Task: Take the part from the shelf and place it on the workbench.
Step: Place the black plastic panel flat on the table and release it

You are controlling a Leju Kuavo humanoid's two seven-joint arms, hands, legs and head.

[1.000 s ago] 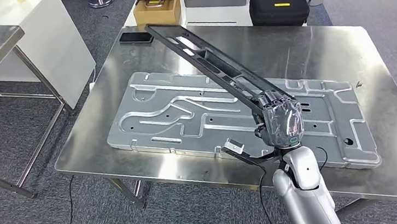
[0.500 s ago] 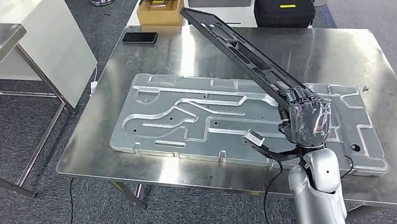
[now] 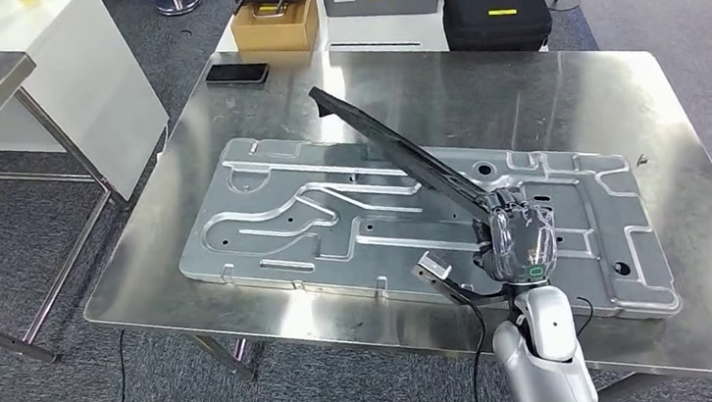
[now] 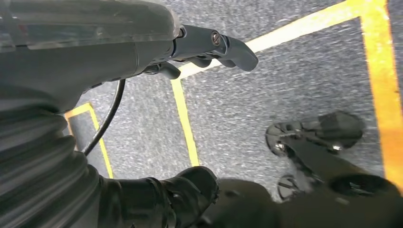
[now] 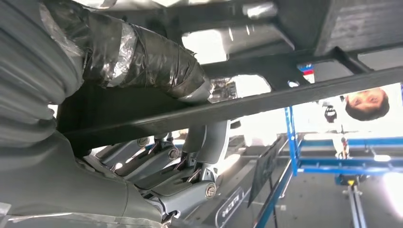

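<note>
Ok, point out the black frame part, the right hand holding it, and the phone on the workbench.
black frame part (image 3: 386, 145), head view, on its long bar above the plate.
right hand (image 3: 520, 240), head view, on the back of the hand.
phone (image 3: 237, 73), head view, on its dark screen.

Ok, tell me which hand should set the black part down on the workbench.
Right. The right hand already grips the long black part above the workbench, while the left hand hangs over the floor, holding nothing.
</note>
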